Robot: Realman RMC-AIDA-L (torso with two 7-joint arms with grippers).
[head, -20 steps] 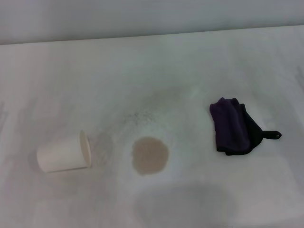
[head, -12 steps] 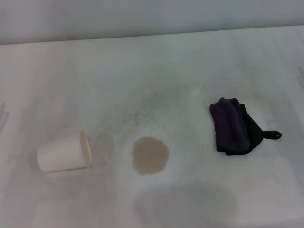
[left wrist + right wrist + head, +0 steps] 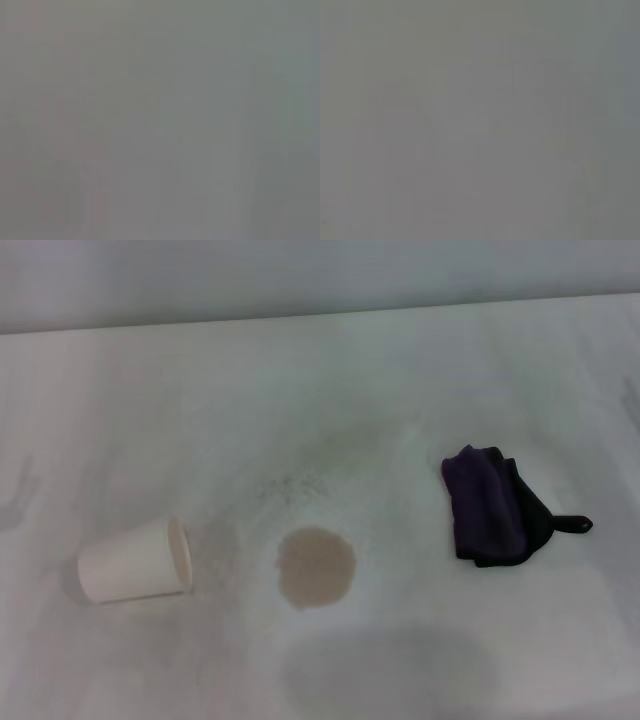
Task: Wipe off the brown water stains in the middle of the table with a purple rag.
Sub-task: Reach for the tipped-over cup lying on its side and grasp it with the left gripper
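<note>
White matte tabletop is filling nearly the whole head view you are looking at, with a grey band running along the top edge of the frame. The brown water stains are sitting as one roundish tan patch just below the centre of the frame, flat on the surface and touching nothing else. Faint grey speckled smudges are spreading above it and to its left, reaching toward the cup.

The purple rag is lying bunched in the right half of the frame, well apart from the stain, with its black edging showing along its right and lower sides and its small black loop tab pointing toward the right edge. It is resting free on the tabletop; nothing is gripping it.

In the lower left of the frame a white paper cup is lying on its side, its open mouth facing right toward the stain, near it but not touching it.

You are not seeing either arm in the head view, and both wrist views are giving you only a featureless grey field. So for the left end effector and the right end effector alike, you cannot tell how far the fingers are spread or whether they have hold of anything; neither is in view.
</note>
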